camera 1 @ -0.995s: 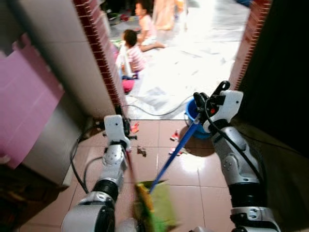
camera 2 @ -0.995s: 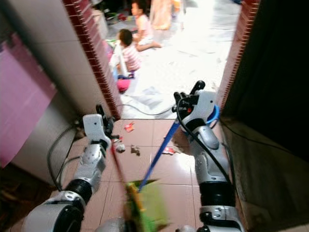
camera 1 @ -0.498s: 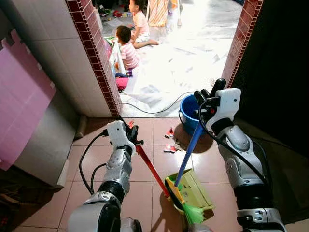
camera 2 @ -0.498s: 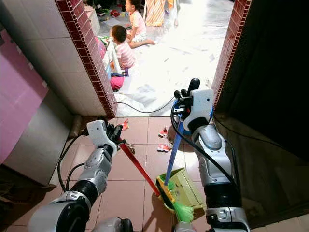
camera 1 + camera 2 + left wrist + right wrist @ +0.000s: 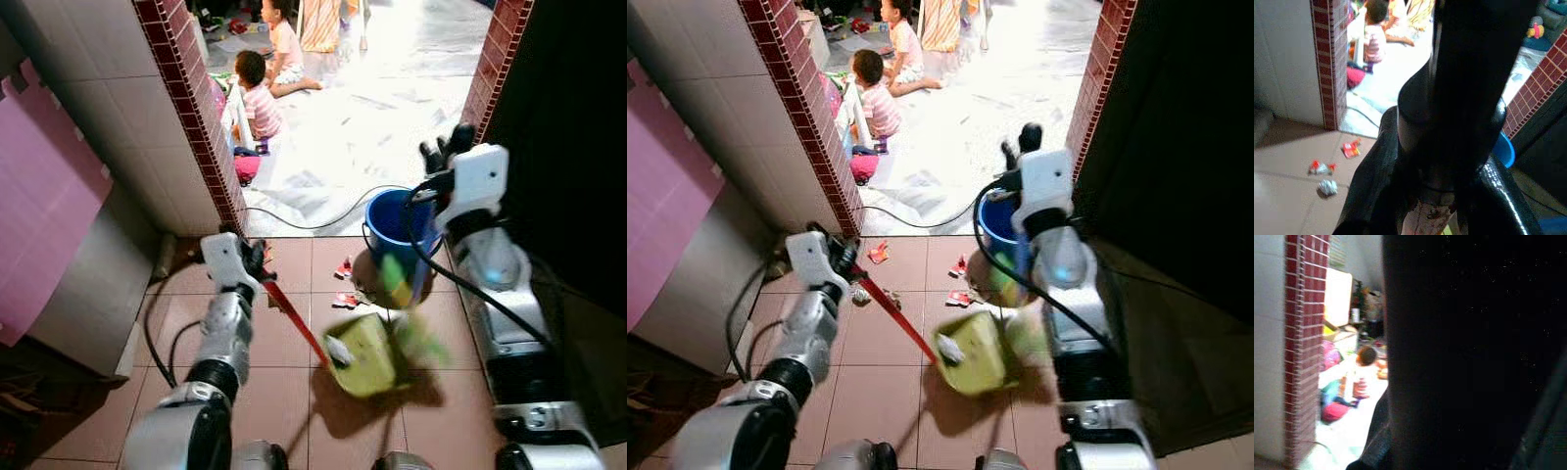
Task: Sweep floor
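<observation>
**Two tools up, litter on the tiles**

Two tools were in hand. The left gripper [image 5: 245,262] was pinched on the red handle [image 5: 294,321] of the dustpan [image 5: 361,354], which hung tilted and blurred just over the floor [image 5: 284,392]. The right gripper [image 5: 443,157] was raised beside the blue bucket [image 5: 392,223]; its fingers were wrapped round something dark in the wrist view, taken to be the broom [image 5: 407,294] handle, though the broom itself was a green-and-blue smear below the arm, so the grip was a judgement rather than a sighting.

The litter [image 5: 345,284], some red-and-white wrappers, lay on the brown tiles near the bucket's foot; more scraps [image 5: 870,279] sat by the left gripper at the base of the brick pillar [image 5: 196,108]. A cable [image 5: 313,227] ran across the doorway threshold. Two children [image 5: 266,69] sat on the bright floor beyond, well apart from the robot.

To sweep well, the pan's lip probably needed to sit flat on the tile just short of the wrappers, mouth toward them, before the broom came down. Short strokes toward the pan would likely serve best, with the bristles kept off the cable and the bucket.
</observation>
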Controlling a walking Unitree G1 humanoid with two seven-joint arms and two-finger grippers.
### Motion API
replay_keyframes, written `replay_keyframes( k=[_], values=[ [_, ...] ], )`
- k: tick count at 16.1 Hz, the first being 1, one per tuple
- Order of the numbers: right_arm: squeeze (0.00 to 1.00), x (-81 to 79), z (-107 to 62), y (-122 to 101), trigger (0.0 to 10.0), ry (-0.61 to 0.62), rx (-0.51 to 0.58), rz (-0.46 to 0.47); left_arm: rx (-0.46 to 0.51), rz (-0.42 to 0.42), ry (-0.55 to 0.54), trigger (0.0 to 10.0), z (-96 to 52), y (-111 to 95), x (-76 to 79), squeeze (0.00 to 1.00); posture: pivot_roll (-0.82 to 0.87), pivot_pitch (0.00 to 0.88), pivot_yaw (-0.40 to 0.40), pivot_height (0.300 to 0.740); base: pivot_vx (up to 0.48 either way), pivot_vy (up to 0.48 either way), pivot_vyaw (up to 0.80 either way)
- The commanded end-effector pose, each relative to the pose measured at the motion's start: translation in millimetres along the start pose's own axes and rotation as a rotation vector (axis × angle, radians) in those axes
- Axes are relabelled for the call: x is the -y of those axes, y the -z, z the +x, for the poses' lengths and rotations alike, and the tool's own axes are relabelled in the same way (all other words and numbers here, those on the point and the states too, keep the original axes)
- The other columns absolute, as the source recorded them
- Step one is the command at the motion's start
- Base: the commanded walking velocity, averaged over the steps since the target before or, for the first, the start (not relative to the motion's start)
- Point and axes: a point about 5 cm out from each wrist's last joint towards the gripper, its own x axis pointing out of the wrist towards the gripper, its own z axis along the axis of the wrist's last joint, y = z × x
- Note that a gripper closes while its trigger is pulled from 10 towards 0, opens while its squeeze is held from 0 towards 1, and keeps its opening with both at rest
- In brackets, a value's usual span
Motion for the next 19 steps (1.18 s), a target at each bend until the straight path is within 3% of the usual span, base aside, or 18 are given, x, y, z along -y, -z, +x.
replay_keyframes(
  k=[1, 6, 9, 14, 19],
  values=[
    [0.0, 0.8, 1.4, -8.5, 10.0, 0.027, 0.048, 0.0, 0.056, 0.024, 0.005, 10.0, 5.0, -13.9, -1.0, 0.0, -0.21, 0.0, 0.089, 0.74, 0.0, 0.0, 0.0],
    [0.0, -1.3, -13.7, 18.7, 10.0, 0.072, -0.049, -0.047, 0.013, 0.04, 0.013, 10.0, 5.3, -13.6, -5.6, 0.0, -0.21, 0.0, 0.092, 0.74, 0.0, 0.0, 0.0],
    [0.0, -13.5, -27.5, 39.7, 10.0, 0.075, -0.143, 0.037, 0.076, 0.082, 0.046, 10.0, 2.5, -21.3, -4.1, 0.0, -0.2, 0.0, 0.089, 0.74, 0.0, 0.0, 0.0],
    [0.0, -1.6, -21.0, 42.3, 10.0, 0.102, -0.144, 0.02, 0.089, 0.092, 0.036, 10.0, 4.4, -30.7, -7.9, 0.0, -0.19, 0.0, 0.092, 0.74, 0.0, 0.439, -0.34],
    [0.0, -11.2, -25.0, 46.2, 10.0, 0.078, -0.15, 0.027, 0.094, 0.079, 0.061, 10.0, 5.2, -34.5, -1.9, 0.0, -0.19, 0.0, 0.093, 0.74, 0.0, 0.48, 0.0]
  ],
)
